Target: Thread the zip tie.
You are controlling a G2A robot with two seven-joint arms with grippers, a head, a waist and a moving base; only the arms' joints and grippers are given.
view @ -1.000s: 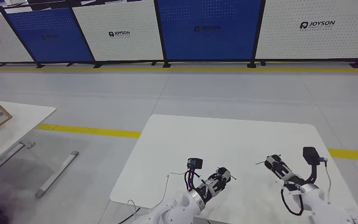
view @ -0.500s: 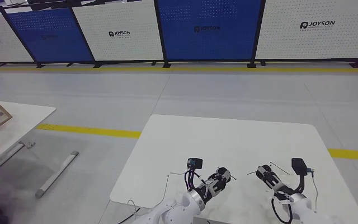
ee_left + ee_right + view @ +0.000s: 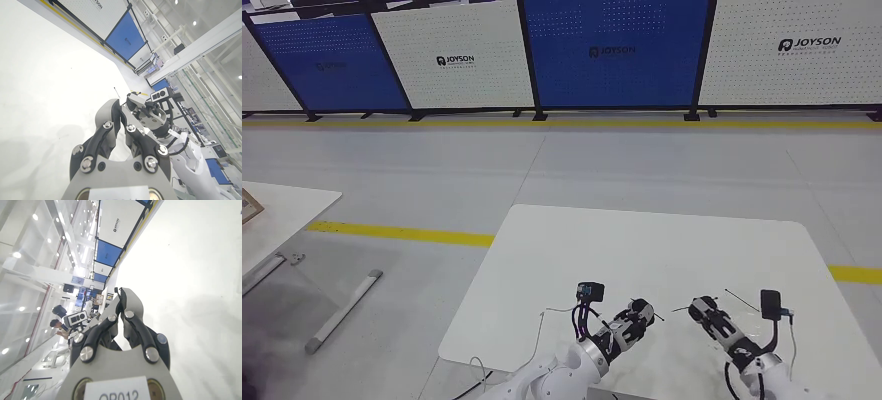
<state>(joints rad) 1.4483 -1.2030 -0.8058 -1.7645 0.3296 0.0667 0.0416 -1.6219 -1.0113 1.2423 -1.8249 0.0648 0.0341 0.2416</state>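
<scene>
Currently: white printed label [image 3: 115, 389] on the right wrist, text cut off; logo panels [image 3: 617, 50] beyond the desk [image 3: 642, 240]. Left end effector [image 3: 120, 107], low near the desk's 6 o'clock edge, clamped tight on the zip tie [image 3: 116, 92], tip protruding. Right end effector [image 3: 120, 295], at its 3 o'clock, close by, likewise pinches a black tie end.

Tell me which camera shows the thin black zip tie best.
The left wrist view: the thin black zip tie sticks out clearly beyond the left gripper's shut jaws. The top view gives hairline slivers; the right wrist view, a short black stub.
</scene>
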